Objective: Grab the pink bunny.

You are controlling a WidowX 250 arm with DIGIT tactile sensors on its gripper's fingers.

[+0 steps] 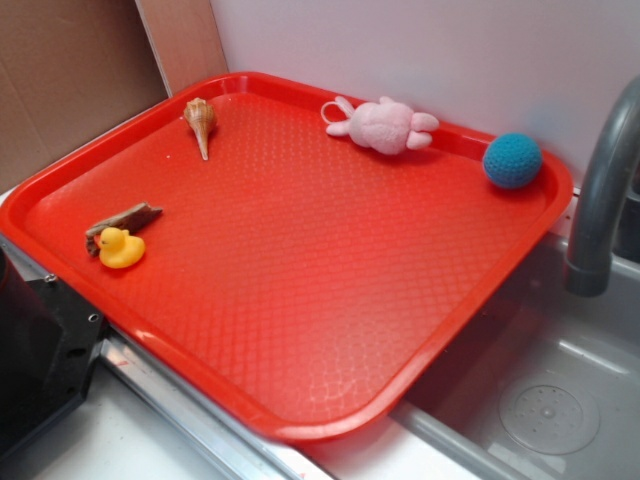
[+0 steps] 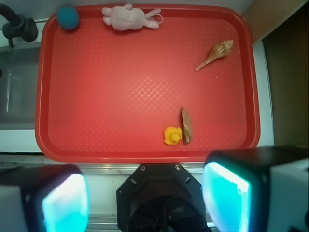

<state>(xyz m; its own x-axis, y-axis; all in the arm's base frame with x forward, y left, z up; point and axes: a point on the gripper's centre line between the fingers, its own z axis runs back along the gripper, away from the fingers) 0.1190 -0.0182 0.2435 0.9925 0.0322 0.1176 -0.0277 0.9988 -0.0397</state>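
Note:
The pink bunny (image 1: 385,125) (image 2: 126,18) lies on its side at the far edge of the red tray (image 1: 300,330) (image 2: 120,96), next to a blue crocheted ball (image 1: 512,160) (image 2: 68,17). My gripper (image 2: 145,195) hangs high over the tray's near edge, above the robot base, far from the bunny. Its two cyan pads (image 2: 227,193) stand wide apart with nothing between them. The exterior view does not show the gripper.
A yellow rubber duck (image 1: 121,248) (image 2: 172,135) sits beside a small piece of wood (image 1: 122,222) (image 2: 186,124) near the front of the tray. A seashell (image 1: 201,122) (image 2: 216,54) lies at the far side. A grey faucet (image 1: 600,200) and sink (image 1: 540,400) flank the tray.

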